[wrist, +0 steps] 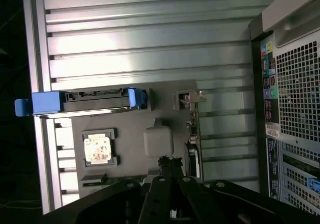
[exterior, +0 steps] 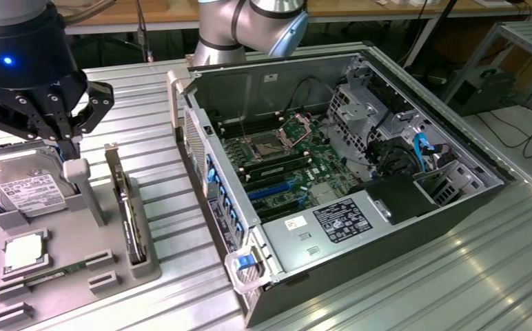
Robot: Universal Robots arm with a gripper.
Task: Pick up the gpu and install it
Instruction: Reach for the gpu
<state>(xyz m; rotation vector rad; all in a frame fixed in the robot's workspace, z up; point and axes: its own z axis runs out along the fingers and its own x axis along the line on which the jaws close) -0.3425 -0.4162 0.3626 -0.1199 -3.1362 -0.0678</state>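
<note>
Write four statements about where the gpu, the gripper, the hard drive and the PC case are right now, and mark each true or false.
1. The gpu stands on edge in a slot of the gray holder, outside the PC case. True.
2. The gripper is clamped on the gpu. False: it is shut over the holder, apart from the gpu and on the exterior view's left of it.
3. The case lies on its side with the panel off, so the motherboard is exposed. True.
4. The hard drive is mounted inside the case. False: it rests in the gray holder, on the exterior view's left of the gpu.
</note>
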